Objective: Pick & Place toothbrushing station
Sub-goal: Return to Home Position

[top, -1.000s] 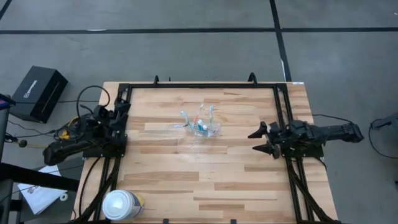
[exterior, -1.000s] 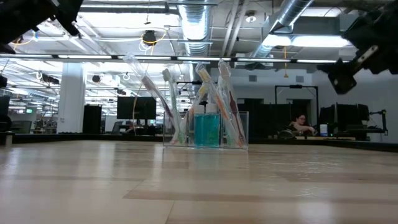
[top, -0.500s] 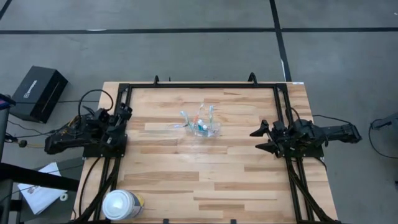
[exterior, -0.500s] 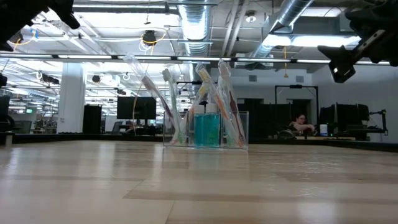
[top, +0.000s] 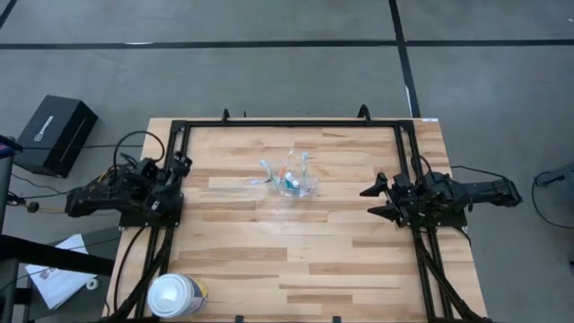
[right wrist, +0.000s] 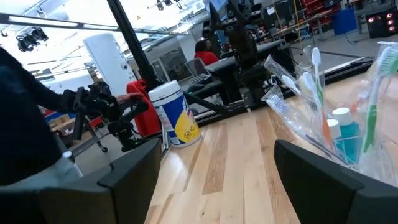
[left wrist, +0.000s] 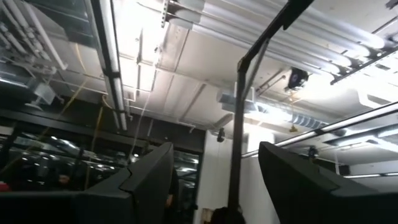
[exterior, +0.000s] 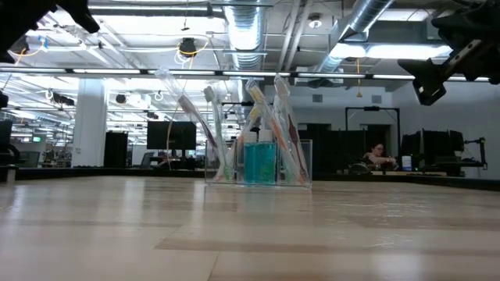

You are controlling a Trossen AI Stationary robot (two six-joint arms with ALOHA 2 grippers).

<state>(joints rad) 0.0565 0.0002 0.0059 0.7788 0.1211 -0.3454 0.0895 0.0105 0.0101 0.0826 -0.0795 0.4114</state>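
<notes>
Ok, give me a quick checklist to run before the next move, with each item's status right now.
1. Clear organizer upright on the table: ok.
2. Toothbrushes standing in it: ok.
3. Leftmost brush fully inside, not just leaning: cannot tell.
4. Right gripper open, empty, at the table's right edge, apart from the organizer: ok.
5. Left gripper open, empty, at the left edge: ok.
6. White canister at a corner on the left arm's side, away from both grippers: ok.
</notes>
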